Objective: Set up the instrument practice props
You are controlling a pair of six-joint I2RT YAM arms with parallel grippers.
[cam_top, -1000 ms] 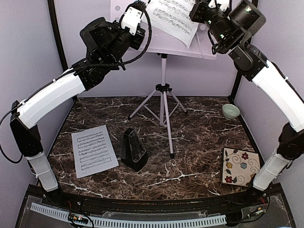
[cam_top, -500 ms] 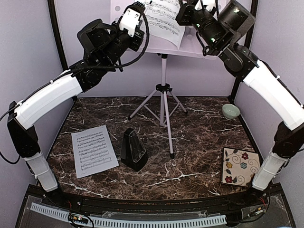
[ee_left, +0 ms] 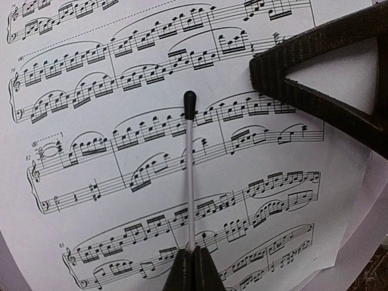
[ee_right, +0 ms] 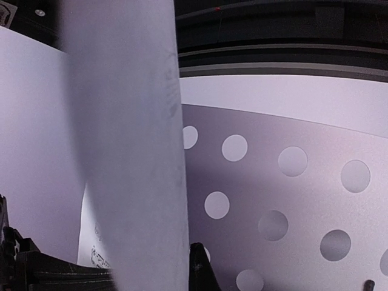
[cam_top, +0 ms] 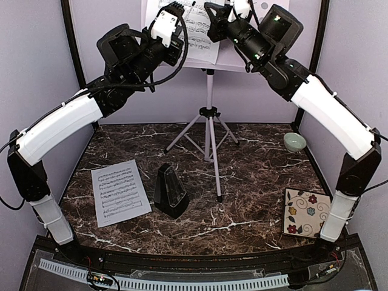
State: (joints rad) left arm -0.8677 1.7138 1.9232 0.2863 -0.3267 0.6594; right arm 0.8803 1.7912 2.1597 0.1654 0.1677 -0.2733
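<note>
The white music stand's hole-dotted desk (cam_top: 242,65) tops the silver pole (cam_top: 210,103) at the back. One music sheet (cam_top: 197,36) lies against the desk, and my right gripper (cam_top: 212,13) is shut on its edge. Close up, that sheet (ee_right: 127,151) runs edge-on past my right gripper (ee_right: 189,273), with the desk (ee_right: 273,182) behind. My left gripper (ee_left: 193,267) is shut on a thin white rod with a black tip (ee_left: 190,176) that lies over the printed sheet (ee_left: 121,121). A second sheet (cam_top: 120,192) and the black metronome (cam_top: 170,191) rest on the table.
The tripod legs (cam_top: 209,130) spread over the middle back of the marble table. A pale green bowl (cam_top: 294,142) sits at the right, and a floral tile (cam_top: 307,212) lies at the front right. Purple walls close in on both sides.
My right gripper has swung left across the desk, carrying the sheet with it toward my left gripper. The left arm has hardly moved.
</note>
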